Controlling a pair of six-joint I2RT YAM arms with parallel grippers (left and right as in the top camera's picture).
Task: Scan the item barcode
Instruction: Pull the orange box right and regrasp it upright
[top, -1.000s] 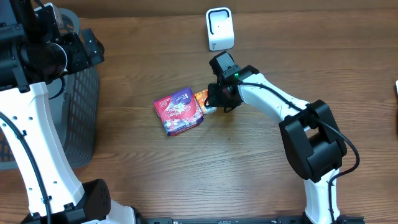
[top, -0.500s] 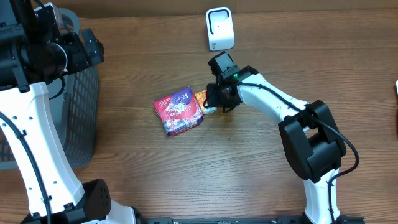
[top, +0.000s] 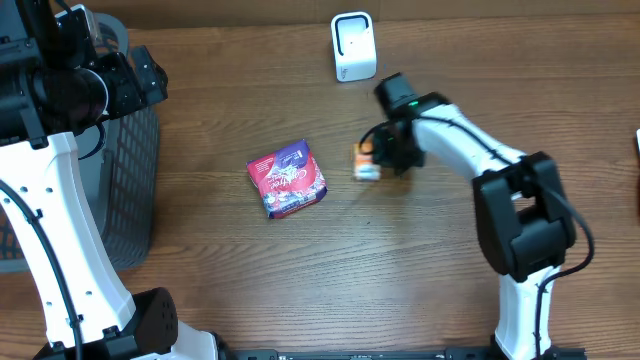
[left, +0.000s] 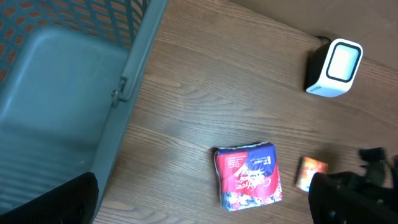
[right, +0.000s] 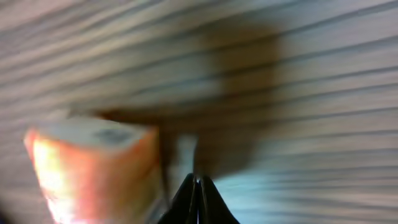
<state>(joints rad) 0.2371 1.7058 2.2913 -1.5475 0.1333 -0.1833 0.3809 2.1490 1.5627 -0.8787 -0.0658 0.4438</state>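
Note:
A small orange packet (top: 366, 163) stands on the table at the tip of my right gripper (top: 383, 158), right of the table's middle. In the right wrist view the packet (right: 93, 168) is blurred and sits left of my right gripper (right: 198, 182), whose fingertips are pressed together, apparently on the packet's thin edge. The white scanner (top: 353, 46) stands at the back, apart from the packet. My left gripper (left: 199, 211) is held high over the left side, open and empty, looking down on the orange packet (left: 311, 173) and the scanner (left: 336, 67).
A red and purple pack (top: 287, 178) lies flat left of the orange packet, also in the left wrist view (left: 249, 177). A grey mesh basket (top: 130, 180) stands at the table's left edge, under the left arm.
My right gripper shut and moved right, and the orange packet went with it, away from the red and purple pack it lay against. The left arm has not moved.

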